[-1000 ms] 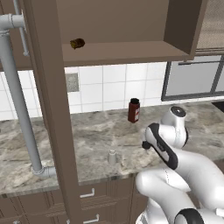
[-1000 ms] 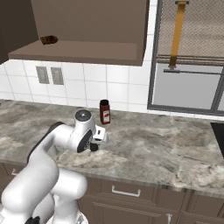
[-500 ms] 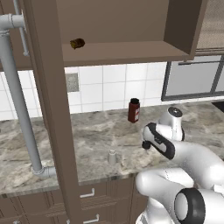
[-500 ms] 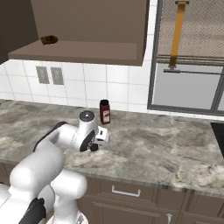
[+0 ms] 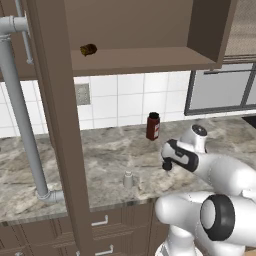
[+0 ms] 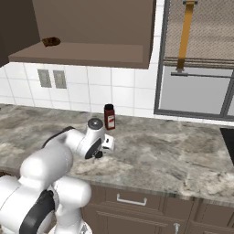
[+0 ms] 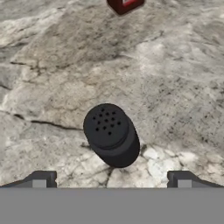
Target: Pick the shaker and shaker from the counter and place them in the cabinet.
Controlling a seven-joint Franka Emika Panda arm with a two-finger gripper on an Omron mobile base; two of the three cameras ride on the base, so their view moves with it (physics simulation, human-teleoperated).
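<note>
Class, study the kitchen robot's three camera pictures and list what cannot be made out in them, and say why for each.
- Black shaker, hand view: its base is hidden beneath its own top.
- Dark red bottle, hand view: cut off by the top edge.
- Small brown object in the cabinet, left base view: too small to identify.
- Pale shaker, left base view: too small for detail.

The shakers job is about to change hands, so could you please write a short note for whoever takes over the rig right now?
Gripper: open, empty, poised above the black shaker, which stands upright on the counter between the two fingertips in the hand view, not touching either.
Pale shaker: upright near the counter's front edge, to the arm's left.
Cabinet: its shelf holds a small brown object and no shaker.
Dark red bottle: by the tiled wall; not part of the job.
Done: nothing placed yet.
Left: grasp the black shaker and shelve it, then do the same with the pale one.
</note>
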